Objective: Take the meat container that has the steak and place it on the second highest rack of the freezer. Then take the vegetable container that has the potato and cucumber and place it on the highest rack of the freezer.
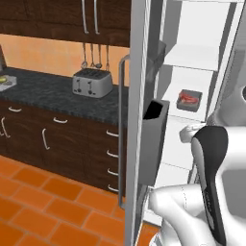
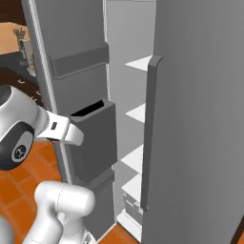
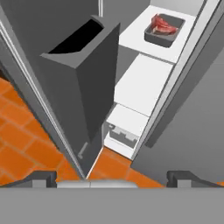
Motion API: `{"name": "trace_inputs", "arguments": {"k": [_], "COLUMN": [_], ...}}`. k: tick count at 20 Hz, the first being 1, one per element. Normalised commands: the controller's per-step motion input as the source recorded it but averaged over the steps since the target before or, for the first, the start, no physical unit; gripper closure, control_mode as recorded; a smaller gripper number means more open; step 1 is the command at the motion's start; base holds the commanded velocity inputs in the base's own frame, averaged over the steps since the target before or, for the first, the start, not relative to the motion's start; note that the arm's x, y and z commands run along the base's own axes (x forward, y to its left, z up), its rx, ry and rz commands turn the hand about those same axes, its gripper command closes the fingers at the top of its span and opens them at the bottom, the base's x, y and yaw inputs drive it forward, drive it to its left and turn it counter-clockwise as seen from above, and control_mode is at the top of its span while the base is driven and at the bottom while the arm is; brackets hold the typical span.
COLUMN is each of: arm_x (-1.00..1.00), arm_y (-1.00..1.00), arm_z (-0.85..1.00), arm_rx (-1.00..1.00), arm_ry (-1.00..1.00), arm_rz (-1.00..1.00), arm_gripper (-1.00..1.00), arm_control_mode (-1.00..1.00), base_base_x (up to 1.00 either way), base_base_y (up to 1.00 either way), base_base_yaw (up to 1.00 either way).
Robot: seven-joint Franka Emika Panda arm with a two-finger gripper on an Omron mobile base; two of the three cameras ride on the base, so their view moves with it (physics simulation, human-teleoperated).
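The grey meat container (image 3: 163,29) with the red steak (image 3: 162,24) sits on a white freezer shelf (image 3: 144,37). The tool (image 3: 112,177) is open and empty, near the dark door bin (image 3: 83,74).

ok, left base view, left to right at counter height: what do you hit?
Vegetable container at the frame's left edge → toaster → freezer door's bar handle → dark door bin → meat container with the steak on a white shelf.

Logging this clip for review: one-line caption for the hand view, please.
Open jaws look down at the grey tray holding red steak on a white freezer shelf, beside the dark door bin.
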Motion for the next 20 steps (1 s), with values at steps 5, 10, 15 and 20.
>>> {"name": "trace_inputs", "arguments": {"k": [5, 10, 15, 20], "arm_x": [0.0, 0.0, 0.0, 0.0], "arm_y": [0.0, 0.0, 0.0, 0.0], "arm_z": [0.0, 0.0, 0.0, 0.0], "arm_rx": [0.0, 0.0, 0.0, 0.0], "arm_ry": [0.0, 0.0, 0.0, 0.0], "arm_rz": [0.0, 0.0, 0.0, 0.0], "arm_gripper": [-1.0, -1.0, -1.0, -1.0], "arm_control_mode": [1.0, 1.0, 1.0, 1.0], "base_base_x": [-0.62, -0.23, 0.18, 0.97], "base_base_y": [0.49, 0.47, 0.3, 0.0], "base_base_yaw": [0.72, 0.97, 0.7, 0.07]}}
